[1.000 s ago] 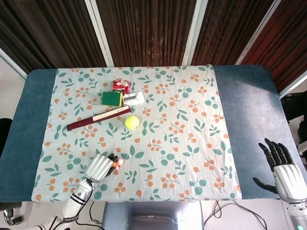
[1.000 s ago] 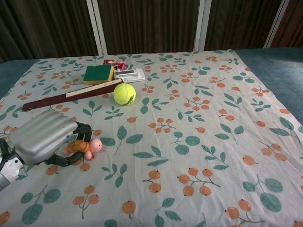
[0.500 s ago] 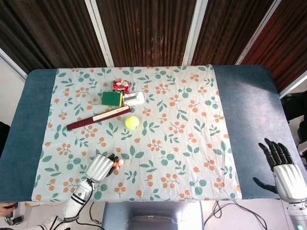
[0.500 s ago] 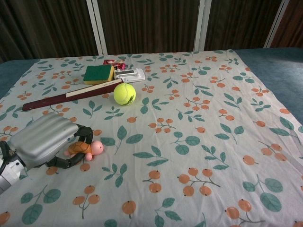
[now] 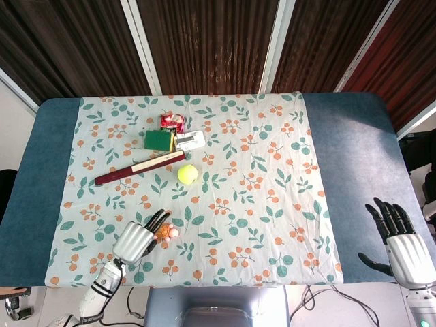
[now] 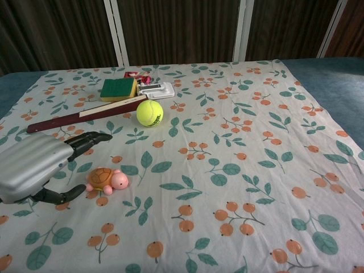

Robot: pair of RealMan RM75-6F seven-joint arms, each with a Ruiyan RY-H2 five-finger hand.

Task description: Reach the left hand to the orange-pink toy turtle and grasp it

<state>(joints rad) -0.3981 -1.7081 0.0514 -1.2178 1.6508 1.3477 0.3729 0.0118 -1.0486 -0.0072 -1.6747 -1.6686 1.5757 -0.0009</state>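
The orange-pink toy turtle lies on the floral cloth near the front left, its pink head pointing right. My left hand sits just left of it, fingers stretched out past the shell's far side and thumb low on the near side, with a small gap to the toy. It holds nothing. My right hand rests over the blue table at the far right, fingers spread and empty; the chest view does not show it.
A yellow tennis ball lies beyond the turtle. Behind it lie a dark red stick, a green and yellow sponge, a white object and a red wrapper. The floral cloth spreads to the right.
My left hand's fingers, curled around the turtle before, have straightened. The turtle now lies free on the cloth.
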